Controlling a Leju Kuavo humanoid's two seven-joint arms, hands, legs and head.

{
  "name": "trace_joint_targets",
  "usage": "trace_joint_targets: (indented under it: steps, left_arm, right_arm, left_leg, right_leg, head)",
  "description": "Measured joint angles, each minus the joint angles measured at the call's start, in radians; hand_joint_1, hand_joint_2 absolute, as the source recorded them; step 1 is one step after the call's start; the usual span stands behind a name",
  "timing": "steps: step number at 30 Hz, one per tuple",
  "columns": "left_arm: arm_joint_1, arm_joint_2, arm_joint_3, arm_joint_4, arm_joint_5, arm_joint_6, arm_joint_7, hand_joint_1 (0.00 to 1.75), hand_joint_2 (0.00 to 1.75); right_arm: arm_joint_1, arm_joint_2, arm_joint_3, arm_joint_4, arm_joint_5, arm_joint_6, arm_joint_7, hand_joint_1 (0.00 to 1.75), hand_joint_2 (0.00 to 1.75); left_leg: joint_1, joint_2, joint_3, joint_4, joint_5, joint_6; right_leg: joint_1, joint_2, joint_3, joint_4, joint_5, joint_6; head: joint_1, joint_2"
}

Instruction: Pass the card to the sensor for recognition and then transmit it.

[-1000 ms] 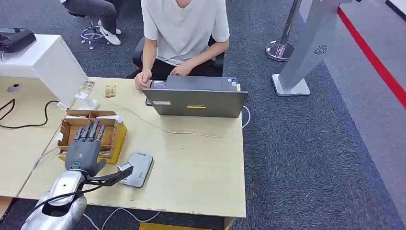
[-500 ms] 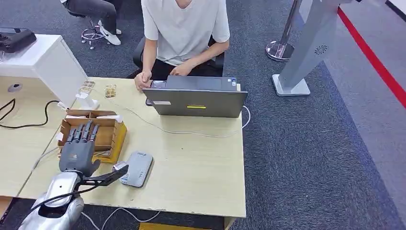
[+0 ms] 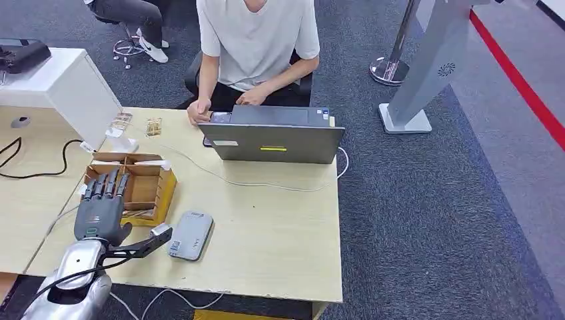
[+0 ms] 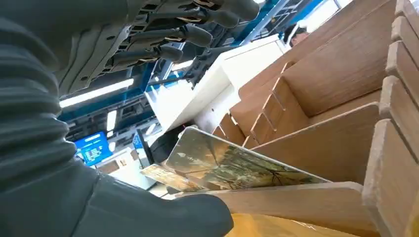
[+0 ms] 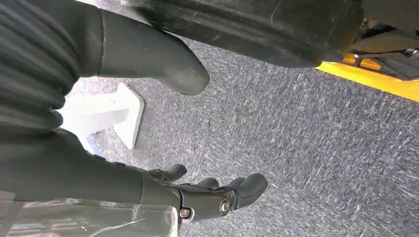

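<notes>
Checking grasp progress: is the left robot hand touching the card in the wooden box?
Apart. Left wrist view: the left robot hand has its fingers spread with open space above the card.

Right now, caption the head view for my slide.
Left hand open above the wooden card box, grey sensor beside it.

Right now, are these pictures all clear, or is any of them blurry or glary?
Head view: evenly lit and sharp; the left hand over the wooden box casts little shadow. Left wrist view: the hand looms close and soft, ceiling lights glare behind it, and the card in the box shows a sheen. Right wrist view: bright, the right hand dark against grey carpet.
</notes>
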Motion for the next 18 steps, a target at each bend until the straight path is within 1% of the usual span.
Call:
trace_joint_targets:
  steps: [6, 18]
  left_arm:
    - [0.001, -0.001, 0.002, 0.000, -0.002, -0.013, 0.001, 1.75, 1.75]
    - [0.002, -0.001, 0.002, 0.000, 0.031, -0.040, -0.024, 1.75, 1.75]
  right_arm:
    - [0.000, 0.000, 0.001, 0.000, 0.003, 0.000, 0.004, 0.00, 1.75]
    - [-0.003, 0.000, 0.009, 0.000, 0.009, 0.002, 0.011, 0.00, 1.75]
  left_leg:
    - [0.000, 0.000, 0.000, 0.000, 0.000, 0.000]
    - [0.000, 0.000, 0.000, 0.000, 0.000, 0.000]
  right_leg:
    - [0.000, 0.000, 0.000, 0.000, 0.000, 0.000]
    - [0.000, 0.000, 0.000, 0.000, 0.000, 0.000]
  head:
    - [0.000, 0.000]
    - [0.000, 0.000]
